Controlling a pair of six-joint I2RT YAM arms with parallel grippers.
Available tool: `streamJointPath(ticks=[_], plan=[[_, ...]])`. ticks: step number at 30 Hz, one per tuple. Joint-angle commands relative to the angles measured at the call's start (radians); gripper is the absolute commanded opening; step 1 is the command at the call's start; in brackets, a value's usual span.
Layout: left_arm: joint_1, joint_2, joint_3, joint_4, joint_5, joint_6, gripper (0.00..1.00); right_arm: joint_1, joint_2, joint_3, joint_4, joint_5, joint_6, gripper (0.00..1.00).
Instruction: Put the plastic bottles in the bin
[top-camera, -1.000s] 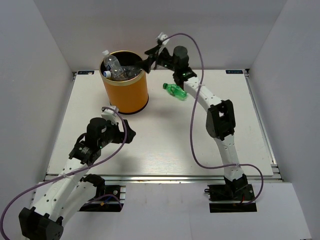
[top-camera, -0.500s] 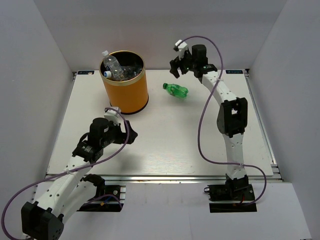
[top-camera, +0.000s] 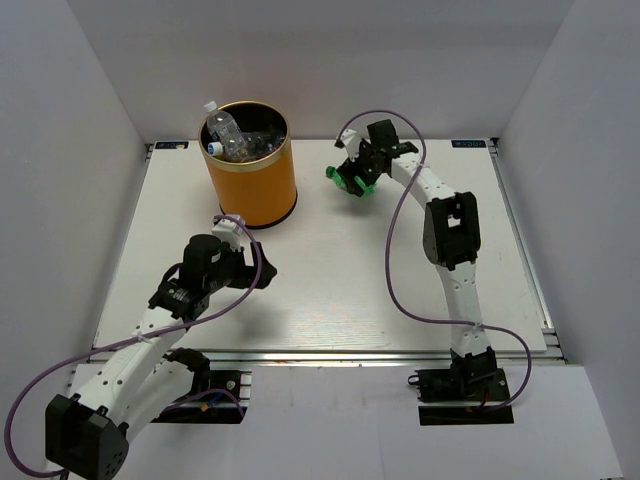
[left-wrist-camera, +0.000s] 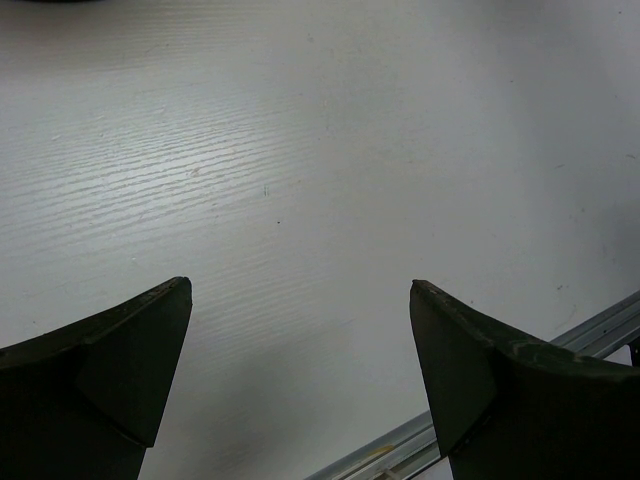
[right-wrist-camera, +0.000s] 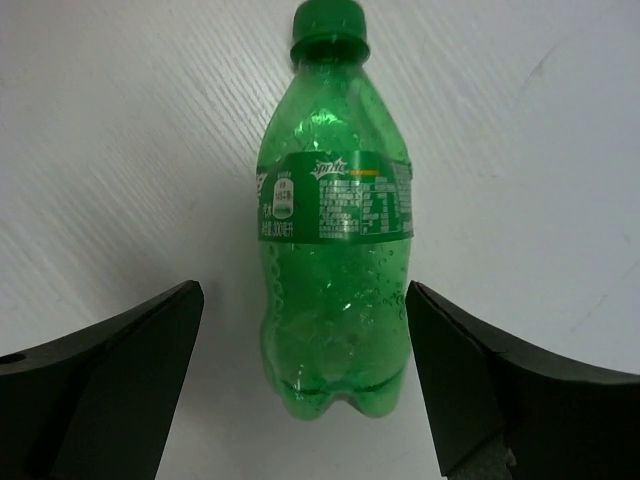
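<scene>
A green plastic bottle (right-wrist-camera: 332, 220) lies on its side on the white table, cap pointing away from the camera in the right wrist view. My right gripper (right-wrist-camera: 305, 300) is open, its two dark fingers straddling the bottle's lower half with a gap on the left side only. From above, that gripper (top-camera: 352, 178) sits low over the green bottle (top-camera: 343, 179), right of the bin. The orange-yellow bin (top-camera: 249, 165) stands at the back left with several clear bottles (top-camera: 232, 138) inside. My left gripper (left-wrist-camera: 300, 290) hangs open over bare table, holding nothing.
The table's front metal rail (left-wrist-camera: 520, 370) shows just beyond my left gripper (top-camera: 257, 268). White walls enclose the table at the back and on both sides. A purple cable (top-camera: 395, 250) loops beside the right arm.
My right gripper has swung from the bin's rim to the right, then come down over the green bottle. The left arm has barely shifted.
</scene>
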Motion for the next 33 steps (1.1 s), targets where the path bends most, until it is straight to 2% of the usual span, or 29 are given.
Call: streamJointPath(ticks=[1,3,7,8,11,15,16,17,18,19,20,21,22,24,28,30,31,33], plan=[[0.002,-0.014,-0.005,0.020,0.018,0.006,1.00,-0.001,0.031,-0.009,-0.029,0.022,-0.050,0.88],[0.002,-0.014,-0.005,0.020,0.018,0.006,1.00,0.001,0.046,-0.006,-0.022,0.029,-0.053,0.85],[0.002,-0.014,0.004,0.011,0.018,0.006,1.00,0.002,0.059,0.005,-0.028,-0.002,-0.070,0.62],[0.002,-0.014,0.004,0.011,0.018,0.006,1.00,0.002,0.056,0.008,-0.031,-0.016,-0.070,0.51],[0.002,-0.014,-0.005,0.011,0.018,0.006,1.00,-0.003,0.031,0.009,-0.040,-0.053,-0.072,0.32],[0.002,-0.023,-0.014,0.020,0.018,-0.004,1.00,-0.006,-0.065,0.038,-0.016,-0.175,-0.028,0.22],[0.002,-0.023,-0.014,0.020,0.018,-0.004,1.00,-0.003,-0.123,0.034,0.050,-0.212,-0.008,0.22],[0.002,-0.034,-0.014,0.020,0.018,-0.004,1.00,-0.003,-0.201,0.022,0.095,-0.227,0.082,0.20],[0.002,-0.034,-0.024,0.020,0.018,-0.004,1.00,0.001,-0.240,-0.047,0.147,-0.250,0.106,0.19],[0.002,-0.034,-0.024,0.020,0.018,-0.004,1.00,0.004,-0.275,-0.075,0.322,-0.267,0.149,0.18],[0.002,-0.034,-0.024,0.020,0.018,-0.004,1.00,0.011,-0.365,-0.099,0.381,-0.280,0.190,0.15],[0.002,-0.034,-0.024,0.030,0.018,-0.004,1.00,0.013,-0.384,-0.144,0.432,-0.330,0.245,0.13],[0.002,-0.022,-0.024,0.031,0.027,-0.004,1.00,0.019,-0.403,-0.147,0.557,-0.347,0.273,0.13],[0.002,-0.022,-0.024,0.041,0.027,-0.004,1.00,0.036,-0.399,-0.129,0.670,-0.390,0.371,0.12],[0.002,-0.022,-0.024,0.052,0.027,-0.004,1.00,0.082,-0.359,-0.097,0.826,-0.389,0.454,0.08],[0.002,-0.033,-0.034,0.052,0.027,-0.004,1.00,0.093,-0.319,-0.057,0.922,-0.436,0.517,0.08],[0.002,-0.043,-0.034,0.052,0.027,-0.004,1.00,0.109,-0.304,-0.044,1.021,-0.450,0.540,0.08],[0.002,-0.043,-0.044,0.043,0.018,-0.013,1.00,0.125,-0.228,-0.017,1.106,-0.481,0.658,0.08]])
